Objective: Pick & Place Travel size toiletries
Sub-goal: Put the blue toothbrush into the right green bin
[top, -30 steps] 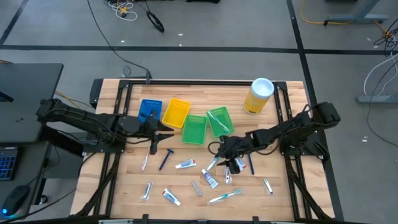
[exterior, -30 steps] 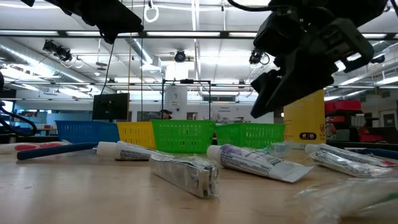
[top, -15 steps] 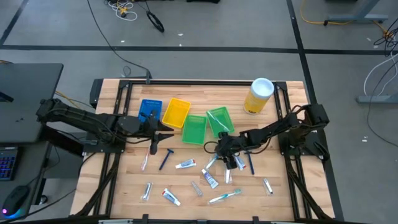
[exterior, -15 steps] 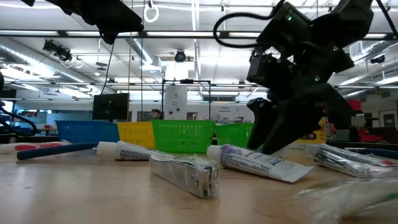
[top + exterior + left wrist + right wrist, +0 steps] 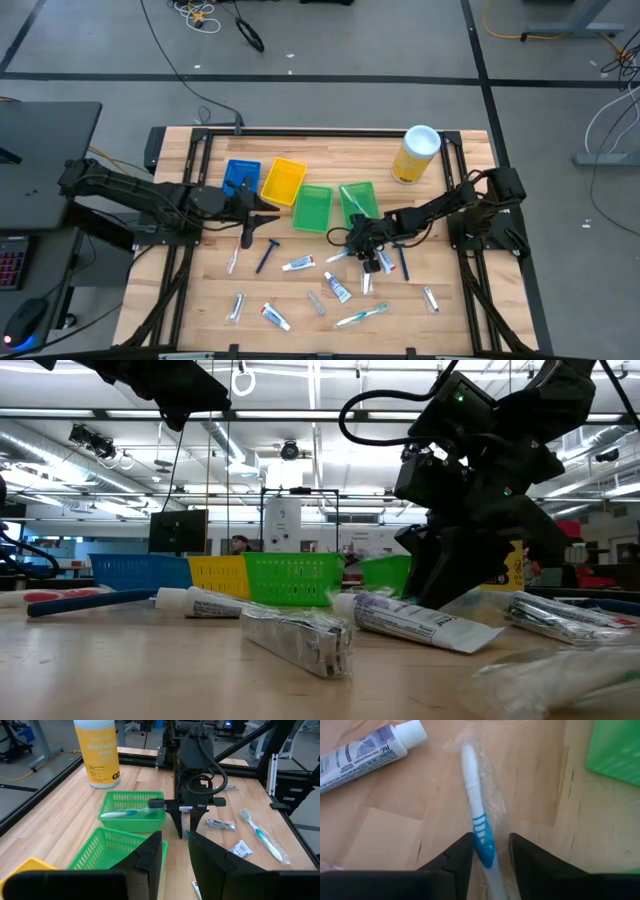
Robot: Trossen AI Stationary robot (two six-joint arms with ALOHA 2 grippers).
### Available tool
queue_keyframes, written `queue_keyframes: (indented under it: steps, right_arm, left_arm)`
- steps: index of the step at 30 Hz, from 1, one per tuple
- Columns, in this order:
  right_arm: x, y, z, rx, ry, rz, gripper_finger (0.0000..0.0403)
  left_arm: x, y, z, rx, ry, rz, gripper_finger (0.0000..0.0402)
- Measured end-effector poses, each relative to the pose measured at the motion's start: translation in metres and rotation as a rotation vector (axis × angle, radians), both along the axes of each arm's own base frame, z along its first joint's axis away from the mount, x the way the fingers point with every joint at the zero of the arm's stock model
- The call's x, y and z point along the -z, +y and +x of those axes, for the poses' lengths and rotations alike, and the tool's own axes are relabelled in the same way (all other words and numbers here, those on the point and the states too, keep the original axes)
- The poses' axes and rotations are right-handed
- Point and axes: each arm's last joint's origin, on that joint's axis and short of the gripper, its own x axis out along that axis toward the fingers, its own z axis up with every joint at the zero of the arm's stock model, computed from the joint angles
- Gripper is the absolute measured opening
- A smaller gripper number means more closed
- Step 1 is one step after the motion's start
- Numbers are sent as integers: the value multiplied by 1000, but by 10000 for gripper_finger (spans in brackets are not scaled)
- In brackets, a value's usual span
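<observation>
the right hand (image 5: 487, 851) straddles a wrapped toothbrush (image 5: 476, 812) on the desk (image 5: 385, 820), fingers unclenched for a grip, at the pale green bin's (image 5: 356, 198) six o'clock.

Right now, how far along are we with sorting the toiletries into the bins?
Early. One toothbrush already lies in the far green bin. The right gripper is down on the table with its fingers around a wrapped toothbrush, not yet lifted. The left gripper waits beside the blue bin. Many tubes, brushes and a razor remain on the table.
</observation>
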Motion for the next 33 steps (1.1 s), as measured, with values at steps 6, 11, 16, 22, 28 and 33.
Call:
queue_keyframes:
  steps: [6,11,16,22,28,33]
  right_arm:
    - [0,0,0,0,-3,0,91]
    - [-2,0,1,-2,-20,5,72]
    - [-18,1,-1,-1,-71,30,71]
    - [-56,1,-7,18,-194,71,71]
    - [-70,0,-14,18,-215,75,71]
    - [-60,0,-13,20,-166,66,82]
  left_arm:
    - [0,0,0,0,0,0,105]
    - [0,0,0,0,0,0,105]
    - [0,0,0,0,0,0,105]
    - [0,0,0,0,0,0,105]
    - [0,0,0,1,2,0,105]
    - [0,0,0,1,2,0,105]
